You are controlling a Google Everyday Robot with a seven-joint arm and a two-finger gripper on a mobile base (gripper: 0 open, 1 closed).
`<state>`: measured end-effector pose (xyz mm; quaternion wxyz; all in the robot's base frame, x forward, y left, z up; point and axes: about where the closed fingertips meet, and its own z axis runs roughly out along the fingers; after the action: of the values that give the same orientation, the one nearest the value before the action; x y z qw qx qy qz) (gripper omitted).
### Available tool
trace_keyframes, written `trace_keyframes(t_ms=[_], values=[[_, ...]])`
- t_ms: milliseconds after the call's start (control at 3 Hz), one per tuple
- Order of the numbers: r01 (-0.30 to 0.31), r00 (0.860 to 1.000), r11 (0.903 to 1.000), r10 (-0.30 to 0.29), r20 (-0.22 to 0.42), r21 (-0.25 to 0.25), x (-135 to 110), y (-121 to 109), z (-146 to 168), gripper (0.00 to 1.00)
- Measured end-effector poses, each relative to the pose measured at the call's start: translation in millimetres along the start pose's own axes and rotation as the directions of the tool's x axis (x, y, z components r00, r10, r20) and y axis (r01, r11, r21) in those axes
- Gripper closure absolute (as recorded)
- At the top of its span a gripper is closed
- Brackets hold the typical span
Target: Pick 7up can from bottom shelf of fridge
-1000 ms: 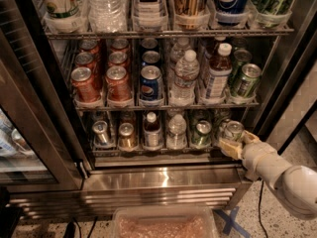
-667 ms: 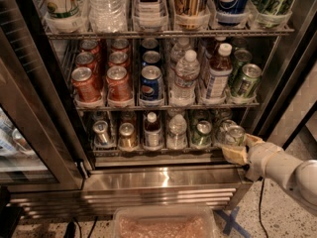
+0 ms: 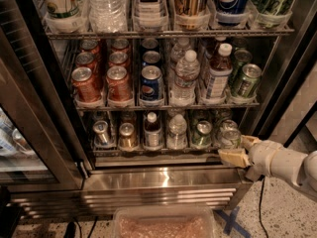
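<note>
My tool (image 3: 233, 148) has drawn slightly toward the near edge of the bottom shelf (image 3: 158, 155) in the fridge (image 3: 163, 180). The 7up can (image 3: 229, 137) sits against it at the shelf's right end. I can't tell whether the tool grips it, so I'd say the lift-out is unconfirmed.

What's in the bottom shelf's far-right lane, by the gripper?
A silver-topped can at the front, a second can right behind it; farther back is too dark. The gripper sits beside the front can.

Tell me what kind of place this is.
Probably a shop or office pantry: a stainless display fridge with wire racks of lined-up cans and water bottles. The gripper is at the right end of the bottom shelf.
</note>
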<state>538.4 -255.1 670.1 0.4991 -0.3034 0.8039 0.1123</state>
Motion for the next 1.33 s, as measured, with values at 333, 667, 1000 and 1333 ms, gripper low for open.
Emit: trace_keyframes(t_ms=[333,667,1000,1333], values=[[0.004,1.0,0.9995,-0.004,0.016,-0.03,-2,9,0,1.0],[0.099,0.994,0.9827,-0.091,0.058,-0.157,-22,57,-8,1.0],[0.222,0.972,0.9214,-0.182,0.152,-0.319,-56,118,-22,1.0],[0.302,0.948,0.8392,-0.215,0.233,-0.453,-86,160,-30,1.0]])
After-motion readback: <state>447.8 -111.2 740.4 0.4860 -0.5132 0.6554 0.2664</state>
